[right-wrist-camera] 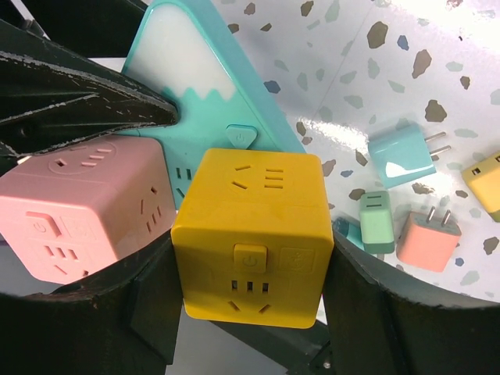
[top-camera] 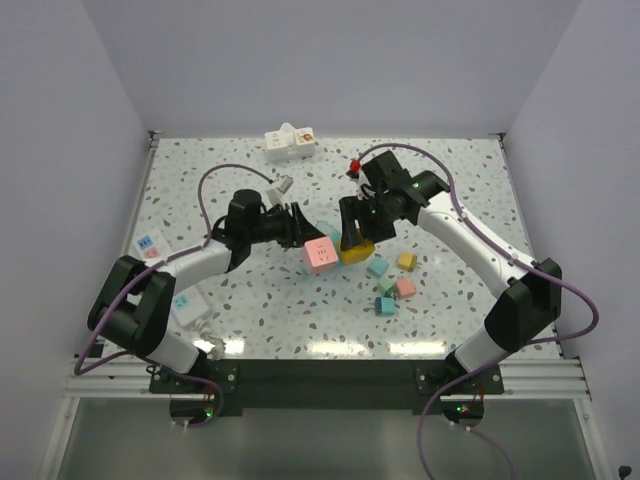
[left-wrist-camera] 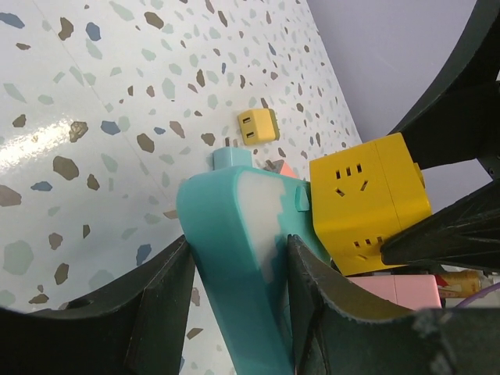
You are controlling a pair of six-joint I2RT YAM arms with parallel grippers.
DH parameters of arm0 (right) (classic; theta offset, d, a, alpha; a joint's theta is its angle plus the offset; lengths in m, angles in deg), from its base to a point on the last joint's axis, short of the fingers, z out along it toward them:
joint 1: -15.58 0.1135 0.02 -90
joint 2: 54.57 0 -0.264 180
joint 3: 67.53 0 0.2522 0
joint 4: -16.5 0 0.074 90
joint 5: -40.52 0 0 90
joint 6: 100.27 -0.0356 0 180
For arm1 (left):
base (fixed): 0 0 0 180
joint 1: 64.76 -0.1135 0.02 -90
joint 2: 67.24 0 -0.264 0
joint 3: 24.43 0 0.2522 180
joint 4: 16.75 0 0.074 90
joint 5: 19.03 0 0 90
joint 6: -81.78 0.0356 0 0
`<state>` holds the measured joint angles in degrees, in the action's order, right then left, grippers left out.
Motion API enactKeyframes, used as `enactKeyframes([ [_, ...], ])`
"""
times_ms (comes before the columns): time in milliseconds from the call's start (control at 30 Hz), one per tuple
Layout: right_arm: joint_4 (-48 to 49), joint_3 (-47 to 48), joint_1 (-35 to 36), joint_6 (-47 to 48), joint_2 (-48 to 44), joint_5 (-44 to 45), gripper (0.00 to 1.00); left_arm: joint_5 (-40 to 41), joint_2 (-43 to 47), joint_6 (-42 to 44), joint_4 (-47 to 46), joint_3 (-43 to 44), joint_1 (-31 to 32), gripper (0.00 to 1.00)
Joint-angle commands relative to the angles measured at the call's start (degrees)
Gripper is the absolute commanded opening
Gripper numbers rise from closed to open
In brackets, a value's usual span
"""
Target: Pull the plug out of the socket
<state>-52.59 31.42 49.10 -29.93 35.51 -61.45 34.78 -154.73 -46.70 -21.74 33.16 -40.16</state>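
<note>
Teal plastic socket strip with white face point(left-wrist-camera: 234, 226) sits clamped between the jaws of the left gripper point(left-wrist-camera: 234, 289). Right gripper point(right-wrist-camera: 254, 312) grasps the yellow plastic cube plug point(right-wrist-camera: 250, 211), which is seated on the strip; I think it is best to pull it straight off, without twisting. Count: one strip, two cubes including the pink plastic cube point(right-wrist-camera: 78, 203), five small loose plugs point(top-camera: 404, 288) outside the right jaws.

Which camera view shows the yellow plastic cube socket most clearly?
The right wrist view: the yellow plastic cube socket fills the centre, slots and button plain, held in the right gripper. The left wrist view shows two faces beside the teal triangular socket block. The top view shows only a small yellow patch under the gripper.
</note>
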Motion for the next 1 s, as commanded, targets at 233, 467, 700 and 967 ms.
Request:
enactKeyframes([
  [233, 8.82, -3.08, 2.58, -2.4, -6.24, -1.33, 0.0, 10.26, -1.46, 7.64, 11.63, -0.86, -2.89, 0.0],
  [467, 25.44, -14.17, 6.91, -8.2, -7.2, 6.41, 0.0, 9.2, -3.22, 3.41, 10.39, 4.68, -2.45, 0.0],
  [700, 34.93, -25.66, 6.47, -10.4, -23.61, 13.28, 0.0, 9.38, -3.66, 2.97, 8.81, 0.38, -4.73, 0.0],
  [967, 4.42, -5.01, 0.5, -2.6, -9.16, -4.1, 0.0, 8.85, -2.87, 4.28, 8.37, -1.56, -5.0, 0.0],
])
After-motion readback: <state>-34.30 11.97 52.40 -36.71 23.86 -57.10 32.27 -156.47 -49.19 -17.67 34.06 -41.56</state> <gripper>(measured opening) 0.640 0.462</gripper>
